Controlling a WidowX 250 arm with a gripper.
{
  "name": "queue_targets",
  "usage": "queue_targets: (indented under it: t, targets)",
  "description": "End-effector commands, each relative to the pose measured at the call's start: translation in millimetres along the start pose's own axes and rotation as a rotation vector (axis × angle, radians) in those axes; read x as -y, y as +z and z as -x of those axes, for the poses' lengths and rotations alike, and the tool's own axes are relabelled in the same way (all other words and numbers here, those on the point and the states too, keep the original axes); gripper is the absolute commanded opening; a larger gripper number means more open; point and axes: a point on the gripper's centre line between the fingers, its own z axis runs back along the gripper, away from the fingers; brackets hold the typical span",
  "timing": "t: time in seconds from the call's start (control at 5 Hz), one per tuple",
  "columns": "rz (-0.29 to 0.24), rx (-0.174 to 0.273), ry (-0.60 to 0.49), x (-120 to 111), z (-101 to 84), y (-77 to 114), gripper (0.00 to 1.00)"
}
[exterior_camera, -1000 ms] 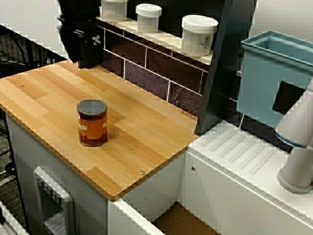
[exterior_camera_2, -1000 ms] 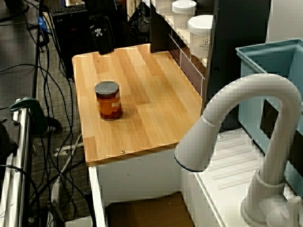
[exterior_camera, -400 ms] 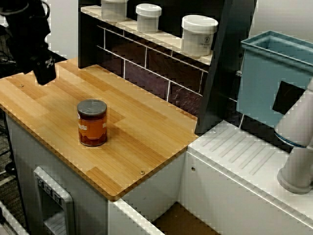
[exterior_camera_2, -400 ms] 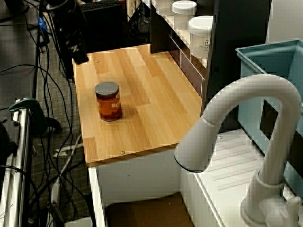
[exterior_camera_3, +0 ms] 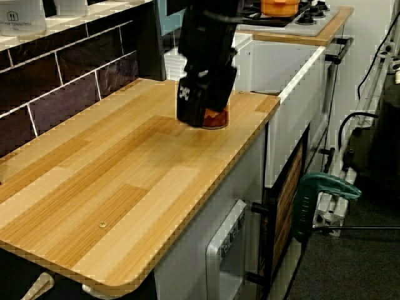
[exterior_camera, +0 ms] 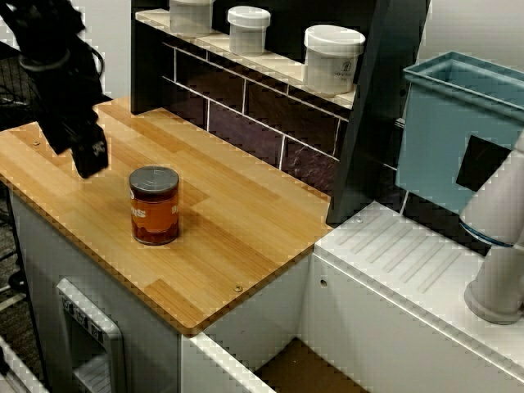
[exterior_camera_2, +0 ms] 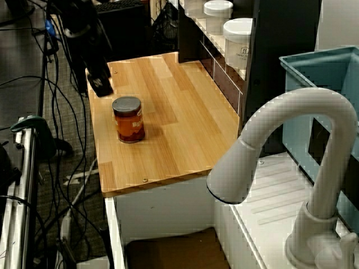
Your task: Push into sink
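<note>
The orange can [exterior_camera: 154,205] with a grey lid stands upright on the wooden counter [exterior_camera: 237,221], also seen in the side view [exterior_camera_2: 128,119]. My black gripper [exterior_camera: 88,158] hangs low just left of the can, on the side away from the sink, a short gap from it. Its fingers look pressed together with nothing held [exterior_camera_2: 100,86]. From the counter-end view the gripper [exterior_camera_3: 199,107] hides most of the can [exterior_camera_3: 217,119]. The sink [exterior_camera: 301,368] lies past the counter's right end, its brown bottom showing [exterior_camera_2: 168,250].
White jars [exterior_camera: 333,57] line the tiled back shelf. A teal bin [exterior_camera: 458,131], a ribbed draining board [exterior_camera: 409,254] and a white faucet [exterior_camera_2: 291,168] sit beyond the sink. Cables [exterior_camera_2: 61,168] and a green clamp [exterior_camera_3: 322,187] hang off the counter's open side.
My gripper swung from the back of the counter out to the left, then came down and forward to sit beside the can. The can has not moved.
</note>
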Motion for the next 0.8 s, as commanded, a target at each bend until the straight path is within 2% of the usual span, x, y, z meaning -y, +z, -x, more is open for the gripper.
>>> queue_targets:
  t: [0.0,0.2,0.4,0.6]
  targets:
    - [-0.006,-0.032,0.019,0,-17.7,-29.0,1.0]
    - [0.064,-0.05,-0.001,16,-16.4,-24.2,1.0]
    - [0.083,-0.075,-0.037,41,-24.2,-12.0,1.0]
    - [0.06,-0.07,-0.017,62,-34.8,-3.4,1.0]
